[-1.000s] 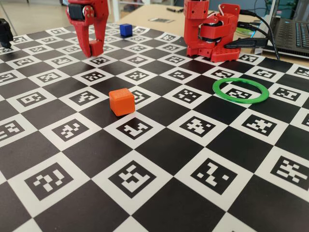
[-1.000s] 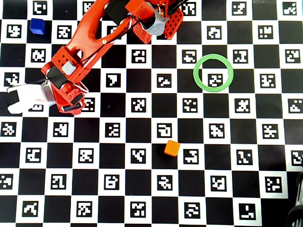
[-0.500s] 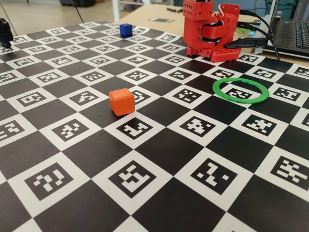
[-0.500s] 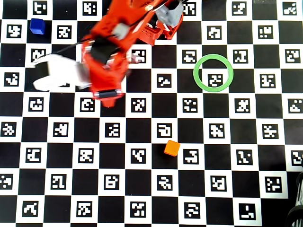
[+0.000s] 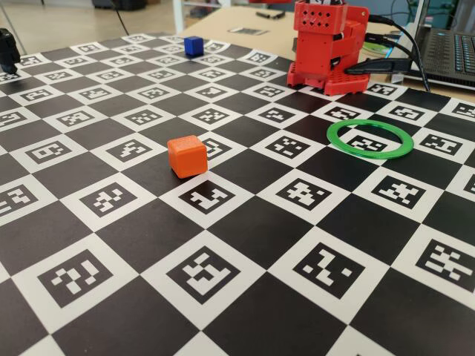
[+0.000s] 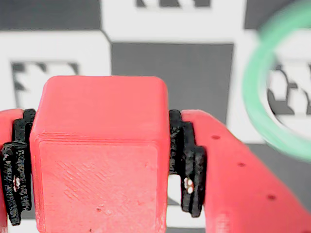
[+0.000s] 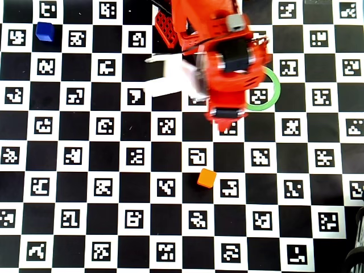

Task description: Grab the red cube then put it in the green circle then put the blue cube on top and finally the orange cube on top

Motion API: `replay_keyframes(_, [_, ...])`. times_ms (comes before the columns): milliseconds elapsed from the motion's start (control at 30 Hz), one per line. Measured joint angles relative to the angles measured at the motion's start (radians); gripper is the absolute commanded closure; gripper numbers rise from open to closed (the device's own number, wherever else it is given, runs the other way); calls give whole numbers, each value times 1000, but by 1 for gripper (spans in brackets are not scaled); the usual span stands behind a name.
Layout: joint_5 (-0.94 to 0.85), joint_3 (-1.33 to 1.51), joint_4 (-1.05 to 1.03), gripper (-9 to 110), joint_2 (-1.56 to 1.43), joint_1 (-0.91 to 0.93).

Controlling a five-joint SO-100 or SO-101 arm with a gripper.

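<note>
My gripper is shut on the red cube, which fills the wrist view between the black pads and hangs above the board. The green circle lies just to the right of it in that view. In the overhead view the arm covers the cube and the left part of the green circle; the gripper tip is at the ring's lower left. The orange cube sits mid-board. The blue cube sits at the far left corner. The green circle is empty in the fixed view.
The board is a black-and-white checker of marker tiles. The red arm base stands at its far edge with cables running right to a laptop. A black object stands at the left edge.
</note>
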State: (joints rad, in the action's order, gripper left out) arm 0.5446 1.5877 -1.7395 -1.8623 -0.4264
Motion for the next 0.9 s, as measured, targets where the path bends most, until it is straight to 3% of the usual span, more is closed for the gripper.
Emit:
replay_keyframes(133, [193, 17, 0, 101, 0, -129])
replay_keyframes(267, [273, 20, 17, 101, 0, -216])
replay_keyframes(900, [264, 457, 371, 102, 0, -322])
